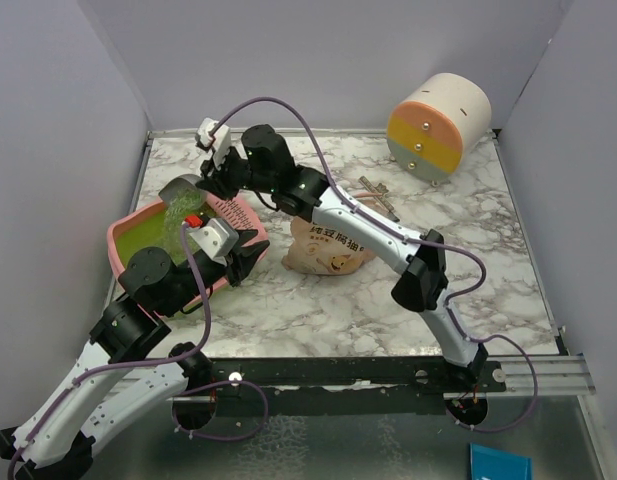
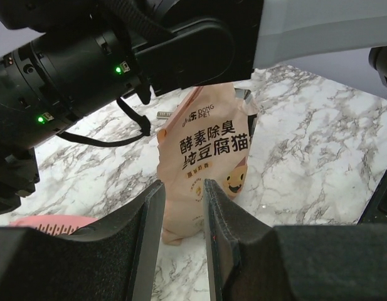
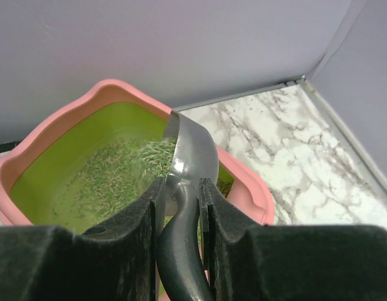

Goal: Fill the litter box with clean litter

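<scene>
The pink litter box (image 1: 123,240) with a yellow-green inside stands at the left; it also shows in the right wrist view (image 3: 68,119). Pale clean litter granules (image 3: 111,172) lie scattered on its floor. My right gripper (image 3: 182,185) is shut on the dark handle of a grey metal scoop (image 3: 193,147) and holds it tilted over the box; in the top view the scoop (image 1: 181,190) is over the box's far side. The tan litter pouch (image 1: 323,250) stands right of the box. My left gripper (image 2: 182,188) is open and empty, just short of the pouch (image 2: 206,144).
A round cream-orange-yellow drawer unit (image 1: 438,125) stands at the back right. A small metal piece (image 1: 378,195) lies behind the pouch. The right arm (image 1: 368,225) spans over the pouch. Grey walls close in the left, back and right of the marble table.
</scene>
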